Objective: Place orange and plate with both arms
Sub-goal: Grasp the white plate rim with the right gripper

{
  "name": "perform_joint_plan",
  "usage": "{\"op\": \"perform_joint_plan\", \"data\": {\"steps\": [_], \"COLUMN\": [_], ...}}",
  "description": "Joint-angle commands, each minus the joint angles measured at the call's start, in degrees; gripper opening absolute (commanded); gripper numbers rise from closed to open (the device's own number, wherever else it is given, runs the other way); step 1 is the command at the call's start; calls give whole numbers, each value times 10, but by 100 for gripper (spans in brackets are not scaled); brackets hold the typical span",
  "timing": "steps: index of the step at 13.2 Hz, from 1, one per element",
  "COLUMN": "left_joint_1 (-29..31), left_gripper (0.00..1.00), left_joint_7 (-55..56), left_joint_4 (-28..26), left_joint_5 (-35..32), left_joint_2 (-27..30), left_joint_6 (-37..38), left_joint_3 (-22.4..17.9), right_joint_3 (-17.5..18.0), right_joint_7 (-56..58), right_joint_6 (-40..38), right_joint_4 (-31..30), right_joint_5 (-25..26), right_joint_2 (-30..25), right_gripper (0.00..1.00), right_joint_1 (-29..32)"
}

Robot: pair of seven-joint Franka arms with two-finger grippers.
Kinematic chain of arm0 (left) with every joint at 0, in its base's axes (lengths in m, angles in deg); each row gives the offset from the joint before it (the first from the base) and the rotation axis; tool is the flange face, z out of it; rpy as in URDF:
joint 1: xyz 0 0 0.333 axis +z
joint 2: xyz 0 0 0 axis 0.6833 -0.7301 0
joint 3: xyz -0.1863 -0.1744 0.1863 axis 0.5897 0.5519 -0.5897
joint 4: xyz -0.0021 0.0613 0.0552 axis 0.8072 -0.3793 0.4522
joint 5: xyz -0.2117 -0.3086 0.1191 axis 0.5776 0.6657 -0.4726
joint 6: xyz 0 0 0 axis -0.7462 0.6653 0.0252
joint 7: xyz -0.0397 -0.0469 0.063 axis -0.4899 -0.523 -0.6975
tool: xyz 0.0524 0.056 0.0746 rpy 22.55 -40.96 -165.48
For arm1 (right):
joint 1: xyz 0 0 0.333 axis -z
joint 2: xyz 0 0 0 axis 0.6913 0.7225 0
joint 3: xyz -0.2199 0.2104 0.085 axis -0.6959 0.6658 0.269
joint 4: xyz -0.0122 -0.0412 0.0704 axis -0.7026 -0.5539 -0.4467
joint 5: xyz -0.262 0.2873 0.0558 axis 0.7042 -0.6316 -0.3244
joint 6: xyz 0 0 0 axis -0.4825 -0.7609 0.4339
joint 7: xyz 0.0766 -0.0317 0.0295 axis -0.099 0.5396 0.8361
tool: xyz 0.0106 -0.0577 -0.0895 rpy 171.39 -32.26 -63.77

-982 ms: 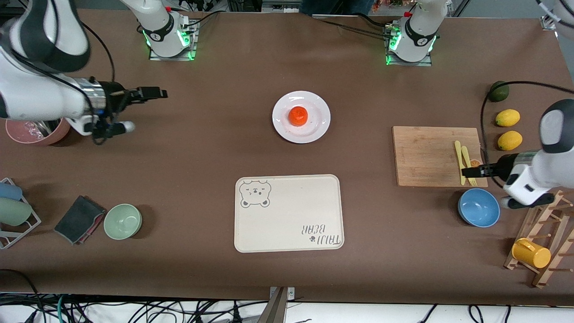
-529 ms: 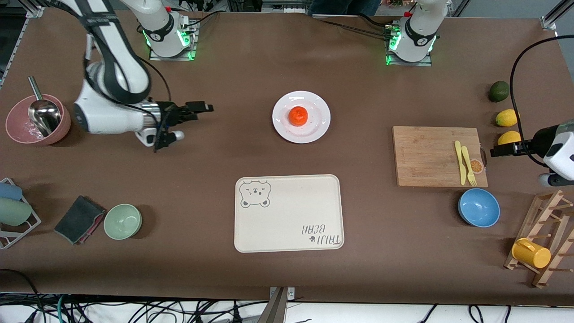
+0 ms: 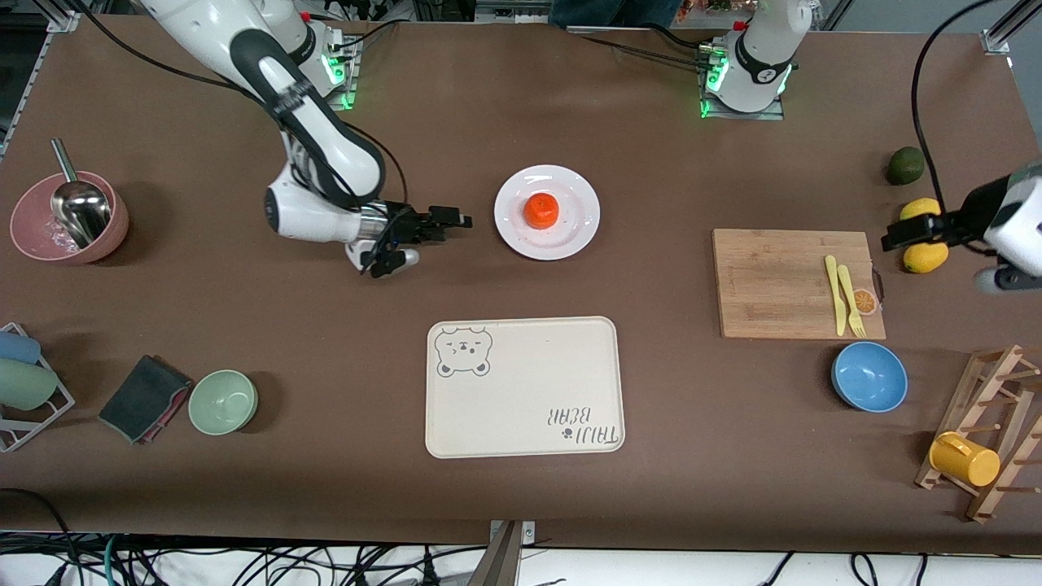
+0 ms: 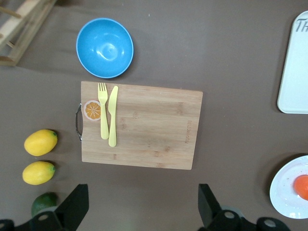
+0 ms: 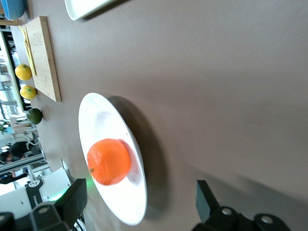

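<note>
Squarely on the plate [image 3: 570,236] sits the orange [image 3: 540,210] (round), both pincers [image 3: 456,220] [image 3: 889,242] gaping, empty.

High front camera faces both robots; wrist cameras look tableward, all sharing the plate [image 3: 547,212].

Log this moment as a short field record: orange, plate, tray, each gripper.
orange: resting on the plate, untouched
plate: on the table, farther from the front camera than the tray
tray: bear-print, nothing on it
right gripper: open, low beside the plate on the right arm's side, holding nothing
left gripper: open, by the lemons at the left arm's end, holding nothing
</note>
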Motion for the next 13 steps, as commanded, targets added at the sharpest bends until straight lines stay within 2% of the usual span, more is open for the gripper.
{"op": "perform_joint_plan", "data": {"steps": [1,5,9,10,11,13], "left_joint_1": [-31,-31,-31,-32,-34,-36], "left_gripper": [100,100,100,100,100,100], "left_joint_7": [-19,-20,-19,-20,-19,-12], "left_joint_4": [-33,-25,-25,-25,-25,-24], "left_joint_5": [13,13,9,8,8,8], "left_joint_2": [49,45,43,42,41,24], "left_joint_6": [-2,6,6,5,3,0], "left_joint_3": [-30,-29,-29,-28,-28,-26], "right_joint_3": [11,11,11,11,11,11], "right_joint_7": [48,51,51,51,51,51], "right_joint_6": [40,88,92,92,92,92], "right_joint_4": [34,51,70,71,73,74], "right_joint_5": [-73,-108,-108,-108,-108,-108], "right_joint_2": [41,73,106,107,109,108], "right_gripper": [99,70,31,17,8,0], "right_joint_1": [-34,-72,-83,-84,-85,-88]}}
